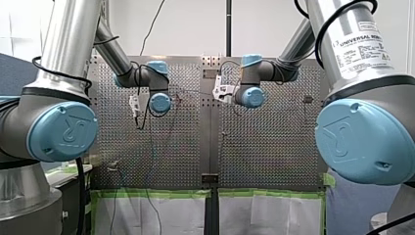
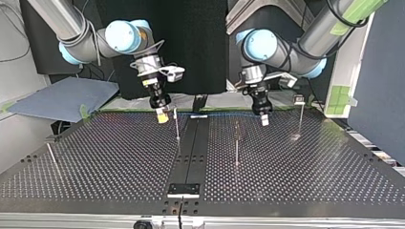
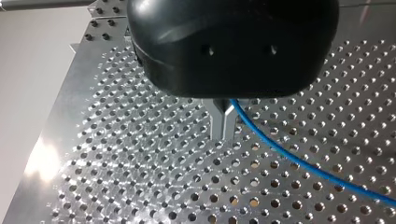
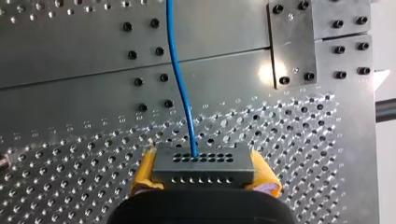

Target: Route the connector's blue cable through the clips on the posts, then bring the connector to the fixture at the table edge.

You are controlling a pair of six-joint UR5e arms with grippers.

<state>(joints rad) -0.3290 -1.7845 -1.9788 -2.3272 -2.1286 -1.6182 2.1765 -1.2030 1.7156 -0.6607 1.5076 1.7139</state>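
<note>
**Q:** Front view: how do the arms stand?

**A:** Both reach over the far half of the perforated table (image 1: 274, 147). My left gripper (image 1: 133, 106) and my right gripper (image 1: 222, 92) hang well apart. A thin line spans between them and is judged to be the blue cable (image 1: 193, 91). The jaw state cannot be read in this view.

**Q:** Top view?

**A:** The sides are crossed here. My right gripper, with yellow pads, is at the view's left, just beside a thin post (image 2: 177, 125). My left gripper is at the view's right, near a second post (image 2: 236, 145). The cable runs level between them, over the table's far edge. It is judged to be held stretched so that it can be lowered into the clips. Whether it touches the first post's clip cannot be told. A black plate (image 2: 184, 189) at the near edge is possibly the fixture.

**Q:** Left wrist view: jaws?

**A:** The metal fingers (image 3: 219, 122) are pressed together with no gap. The cable emerges right at their root and trails away over the holes. They are judged to be clamped on the cable.

**Q:** Right wrist view?

**A:** The yellow pads (image 4: 264, 175) are clamped on the grey connector (image 4: 203, 165), one at each end. The cable leaves the connector's face and runs straight ahead. Gripping the connector body likely keeps strain off the cable entry.
</note>
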